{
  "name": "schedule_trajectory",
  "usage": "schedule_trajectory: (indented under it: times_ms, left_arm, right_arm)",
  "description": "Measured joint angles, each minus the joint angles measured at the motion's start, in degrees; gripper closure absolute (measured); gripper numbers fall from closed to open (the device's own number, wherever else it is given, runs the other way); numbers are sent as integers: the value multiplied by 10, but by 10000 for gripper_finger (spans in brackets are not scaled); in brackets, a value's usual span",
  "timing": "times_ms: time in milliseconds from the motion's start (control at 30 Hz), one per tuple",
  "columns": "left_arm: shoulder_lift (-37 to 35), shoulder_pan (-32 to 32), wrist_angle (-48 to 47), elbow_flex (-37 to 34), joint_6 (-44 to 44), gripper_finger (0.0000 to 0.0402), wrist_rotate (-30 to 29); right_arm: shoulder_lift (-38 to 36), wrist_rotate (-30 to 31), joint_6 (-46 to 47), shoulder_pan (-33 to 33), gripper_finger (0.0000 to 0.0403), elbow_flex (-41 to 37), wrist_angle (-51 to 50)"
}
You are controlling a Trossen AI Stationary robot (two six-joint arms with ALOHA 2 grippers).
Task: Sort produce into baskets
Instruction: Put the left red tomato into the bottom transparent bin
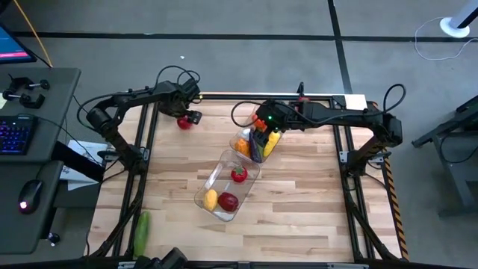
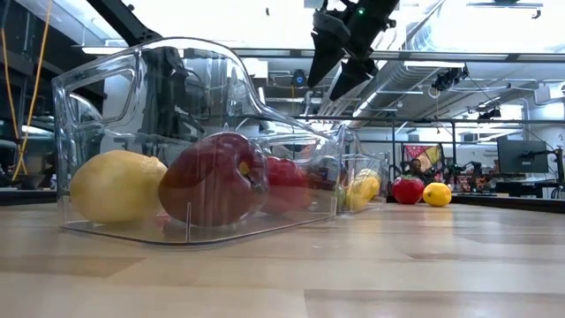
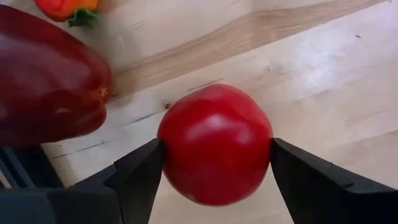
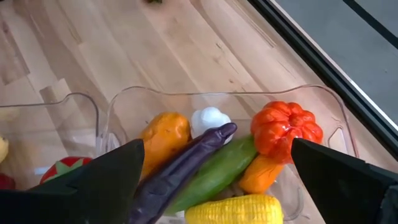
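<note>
A round red fruit (image 3: 215, 144) lies on the wood table at the far left. My left gripper (image 3: 217, 142) points down over it, one finger on each side; in the high view it shows beside this gripper's fingers. A larger dark red fruit (image 3: 46, 78) (image 1: 182, 122) lies beside it. My right gripper (image 4: 217, 146) (image 1: 261, 133) hangs open above the far clear basket (image 4: 336, 134), which holds vegetables: an eggplant (image 4: 186, 163), a cucumber, garlic and a pumpkin (image 4: 286, 129). The near basket (image 1: 213, 170) holds a lemon (image 1: 211, 199) and two red fruits. My left gripper comes at the round red fruit from above, its fingertips (image 3: 154, 157) standing right at the fruit's two opposite sides (image 3: 168, 146). I cannot tell whether they touch it. The fruit sits on the table.
A long green cucumber (image 1: 142, 233) lies at the table's near left edge. An orange fruit with a green stem (image 3: 67, 9) lies just beyond the dark red one. A desk with a keyboard (image 1: 16, 133) and mouse stands left of the table. Bare wood lies near and right of the baskets.
</note>
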Motion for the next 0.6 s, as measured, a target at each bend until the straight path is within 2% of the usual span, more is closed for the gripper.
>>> schedule_trajectory:
  times_ms: [433,600]
  left_arm:
    - [-13,-5,-2,16,8,128,-10]
    - [-29,-5,8,25,61,128,9]
  right_arm:
    - [0,0,-1,7,4,0,0]
    - [0,0,-1,7,4,0,0]
